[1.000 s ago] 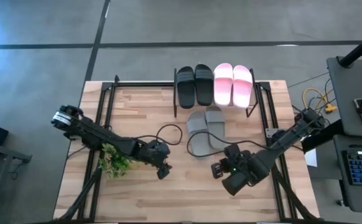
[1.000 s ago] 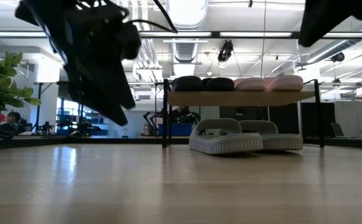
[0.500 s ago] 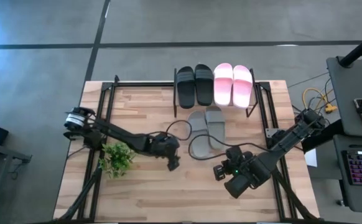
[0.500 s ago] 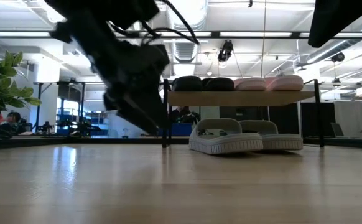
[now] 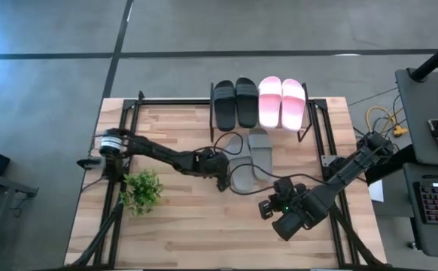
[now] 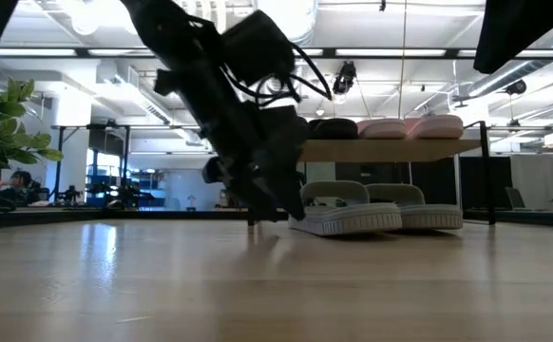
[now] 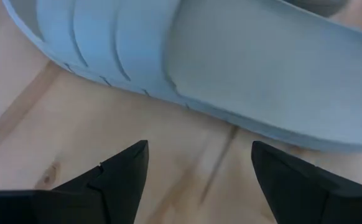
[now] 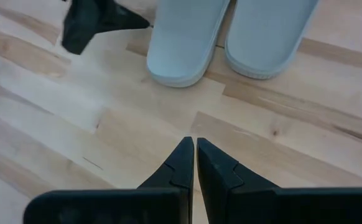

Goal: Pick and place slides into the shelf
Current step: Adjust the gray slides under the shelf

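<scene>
The black slides [image 5: 235, 103] and the pink slides [image 5: 282, 102] are seen on the top board of the shelf [image 5: 307, 126], at the far side of the worktop [image 5: 174, 233]. The grey slides [image 5: 249, 154] are left on the worktop, just in front of the shelf, side by side and partly under its near edge. The left gripper [image 5: 221, 181] is held low beside the left grey slide [image 7: 218, 68], its fingers spread apart and nothing between them. The step in hand is judged to be the approach to that slide. Next, its edge must be straddled and the fingers closed. The right gripper [image 8: 189, 163] is parked near, right of centre, fingers together, empty.
</scene>
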Robot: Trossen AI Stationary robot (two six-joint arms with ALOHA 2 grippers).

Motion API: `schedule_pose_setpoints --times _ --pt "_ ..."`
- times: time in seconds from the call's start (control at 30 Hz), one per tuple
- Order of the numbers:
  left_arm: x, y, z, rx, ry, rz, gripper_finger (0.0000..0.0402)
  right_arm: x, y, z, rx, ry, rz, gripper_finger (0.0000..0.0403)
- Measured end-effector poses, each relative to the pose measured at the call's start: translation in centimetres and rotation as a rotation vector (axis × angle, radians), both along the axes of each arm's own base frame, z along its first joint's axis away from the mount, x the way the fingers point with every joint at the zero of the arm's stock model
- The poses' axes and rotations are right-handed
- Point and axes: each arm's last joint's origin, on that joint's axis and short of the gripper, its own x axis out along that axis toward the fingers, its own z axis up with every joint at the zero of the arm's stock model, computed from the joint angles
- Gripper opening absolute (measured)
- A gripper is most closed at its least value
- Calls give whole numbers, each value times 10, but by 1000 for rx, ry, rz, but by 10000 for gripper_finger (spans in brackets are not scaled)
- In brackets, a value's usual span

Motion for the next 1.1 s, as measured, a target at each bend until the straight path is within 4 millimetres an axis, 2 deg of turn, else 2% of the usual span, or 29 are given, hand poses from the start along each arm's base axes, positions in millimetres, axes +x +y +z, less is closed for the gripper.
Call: schedule_pose_setpoints --times 0.33,0.53,0.83,1.1 --pt "23 17 -9 55 -13 35 270 0 0 -1 -4 3 1 13" --pt "22 28 -7 144 -14 126 270 0 0 -2 -7 2 0 13" --pt "22 43 -6 145 -25 167 270 -1 -1 -4 -14 9 -1 13" --pt "22 48 -7 142 -36 178 270 -1 -1 -4 -15 11 -1 13"
